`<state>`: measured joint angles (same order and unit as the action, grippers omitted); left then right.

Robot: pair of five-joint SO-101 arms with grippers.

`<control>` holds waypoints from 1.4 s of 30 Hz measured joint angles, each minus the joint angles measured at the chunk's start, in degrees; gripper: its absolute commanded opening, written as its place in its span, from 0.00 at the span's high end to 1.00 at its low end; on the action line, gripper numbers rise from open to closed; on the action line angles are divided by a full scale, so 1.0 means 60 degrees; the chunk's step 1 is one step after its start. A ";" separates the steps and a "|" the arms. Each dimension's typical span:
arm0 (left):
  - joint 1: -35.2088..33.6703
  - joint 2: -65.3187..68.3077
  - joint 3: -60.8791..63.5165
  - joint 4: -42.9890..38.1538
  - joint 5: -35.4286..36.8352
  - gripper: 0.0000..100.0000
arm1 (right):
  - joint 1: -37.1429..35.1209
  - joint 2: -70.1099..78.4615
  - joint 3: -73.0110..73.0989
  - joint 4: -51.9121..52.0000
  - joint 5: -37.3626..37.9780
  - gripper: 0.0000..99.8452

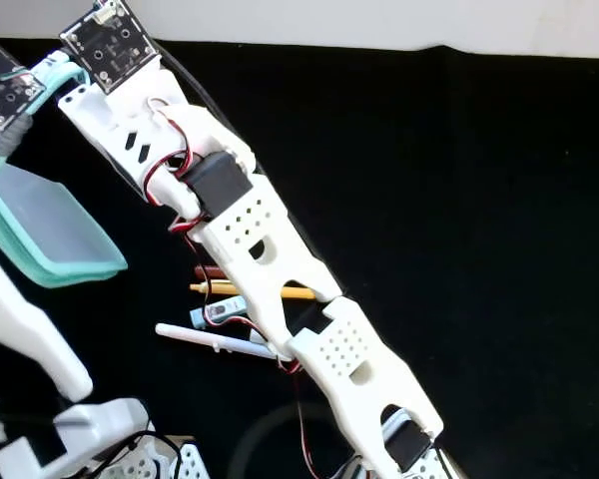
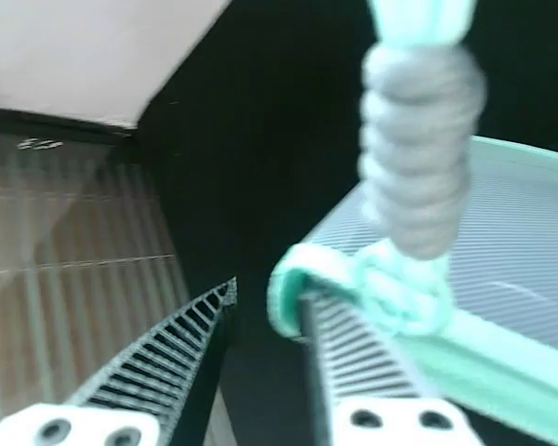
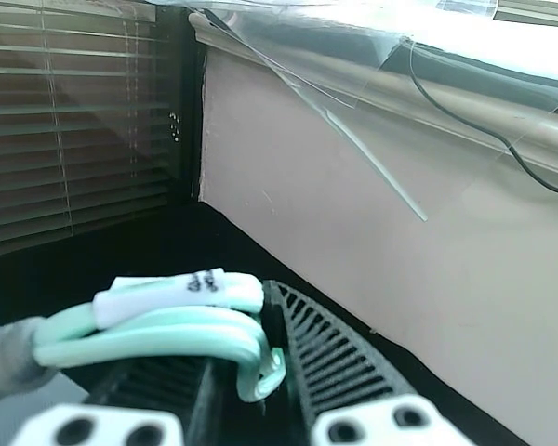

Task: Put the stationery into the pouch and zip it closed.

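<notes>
From above, the translucent pouch with mint-green trim (image 1: pixel 40 225) is at the left of the black worktop (image 1: pixel 459 200). The loose pens (image 1: pixel 230 299) lie nearer and to its right (outside it). In the left wrist view, the left pincer (image 2: pixel 267 295) stands narrowly parted, with the pouch rim against one finger, beside a grey knotted cord (image 2: pixel 418 167). In the right wrist view, the right pincer (image 3: pixel 246 358) is clamped on the mint-green loop strap (image 3: pixel 167 330).
</notes>
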<state>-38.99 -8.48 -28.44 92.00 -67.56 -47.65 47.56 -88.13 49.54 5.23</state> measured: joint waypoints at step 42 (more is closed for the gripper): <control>0.0015 -0.0147 -0.0117 0.1011 0.8571 0.99 | 0.2227 -0.0029 -0.1114 0.5216 0.0029 0.99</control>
<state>-38.90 -9.36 -29.14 98.07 -16.13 -34.29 47.38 -94.81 80.84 5.41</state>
